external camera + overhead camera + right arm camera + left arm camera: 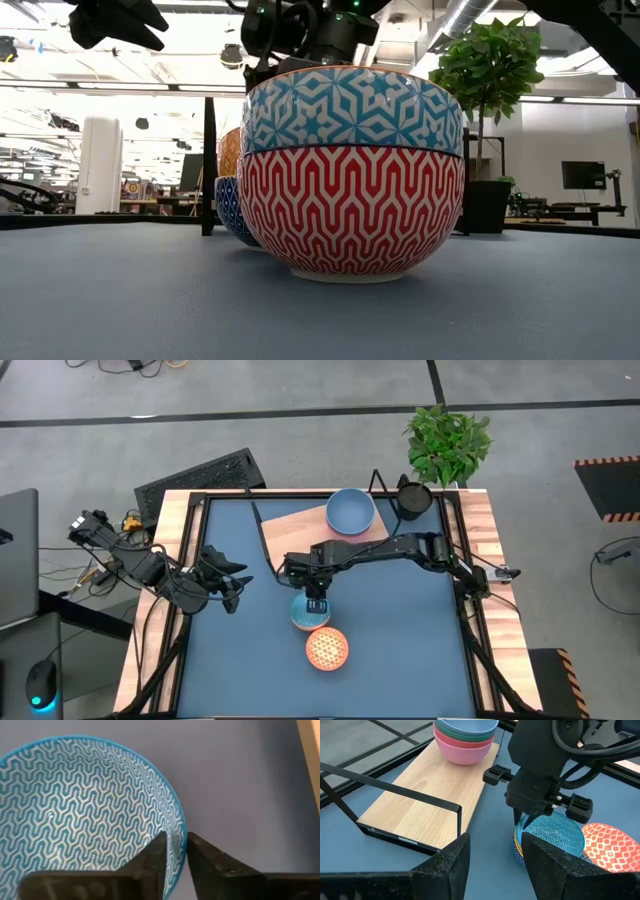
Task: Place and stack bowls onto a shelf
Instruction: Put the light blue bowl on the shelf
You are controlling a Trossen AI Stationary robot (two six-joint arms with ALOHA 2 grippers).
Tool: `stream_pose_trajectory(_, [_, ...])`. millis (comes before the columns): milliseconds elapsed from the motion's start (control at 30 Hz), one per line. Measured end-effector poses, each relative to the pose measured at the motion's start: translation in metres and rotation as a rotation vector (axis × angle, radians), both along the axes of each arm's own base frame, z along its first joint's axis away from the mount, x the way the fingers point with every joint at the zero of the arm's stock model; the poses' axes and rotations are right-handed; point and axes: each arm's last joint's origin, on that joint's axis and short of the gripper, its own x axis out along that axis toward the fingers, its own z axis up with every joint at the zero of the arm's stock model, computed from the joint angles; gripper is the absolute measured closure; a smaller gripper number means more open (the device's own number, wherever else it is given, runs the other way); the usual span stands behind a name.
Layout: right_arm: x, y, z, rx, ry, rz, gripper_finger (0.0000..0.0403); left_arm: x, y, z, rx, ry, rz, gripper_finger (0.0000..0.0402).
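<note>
A blue-and-white patterned bowl [305, 615] [75, 805] is at mid-table, over an orange-rimmed bowl [518, 841] and a blue one below it. My right gripper [315, 603] [175, 844] is on top of it, shut on its rim. An orange-patterned bowl [327, 648] [350, 215] stands on the mat near it. The light-wood shelf [300, 525] [420, 795] carries a stack of plain bowls [465, 740], pink lowest. My left gripper [235, 588] [492, 865] hovers open at the left, touching nothing. My right gripper pinches the rim [176, 827] of the blue-and-white patterned bowl, one finger [155, 852] inside the bowl and one [202, 852] outside. It comes from above, pointing down. The bowl sits mouth up above the two bowls beneath; whether it still touches them I cannot tell.
A small black pot [413, 498] and a green plant [448, 440] stand at the far right corner. The black wire frame [395, 795] rises over the shelf's bare end. A black rail [465, 610] borders the blue mat [400, 640], which is open on the right.
</note>
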Motion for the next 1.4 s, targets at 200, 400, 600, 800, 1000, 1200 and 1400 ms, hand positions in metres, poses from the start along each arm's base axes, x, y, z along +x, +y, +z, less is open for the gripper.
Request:
stream_pose_trajectory(200, [0.000, -0.003, 0.002, 0.018, -0.006, -0.017, 0.0374, 0.000, 0.000, 0.000, -0.001, 0.000, 0.000, 0.0239])
stream_pose_trajectory(400, [-0.003, -0.010, 0.005, 0.030, 0.015, -0.052, 0.0374, 0.000, 0.000, 0.000, 0.001, 0.001, -0.001, 0.0239])
stream_pose_trajectory(600, [-0.006, -0.014, 0.026, 0.023, 0.014, -0.057, 0.0374, 0.000, 0.000, 0.000, 0.003, 0.002, -0.003, 0.0239])
stream_pose_trajectory(800, [-0.006, -0.030, 0.049, 0.036, -0.038, -0.077, 0.0375, 0.000, 0.000, 0.000, 0.004, 0.002, -0.003, 0.0239])
stream_pose_trajectory(1000, [-0.006, -0.054, 0.064, 0.029, -0.079, -0.102, 0.0375, 0.000, 0.000, 0.000, 0.002, 0.007, -0.007, 0.0239])
stream_pose_trajectory(1200, [-0.010, -0.094, 0.082, 0.006, -0.152, -0.153, 0.0375, -0.001, 0.001, -0.002, 0.012, 0.027, -0.005, 0.0239])
stream_pose_trajectory(1400, [-0.018, -0.145, 0.084, -0.007, -0.194, -0.271, 0.0375, -0.001, 0.001, -0.002, 0.013, 0.027, -0.005, 0.0239])
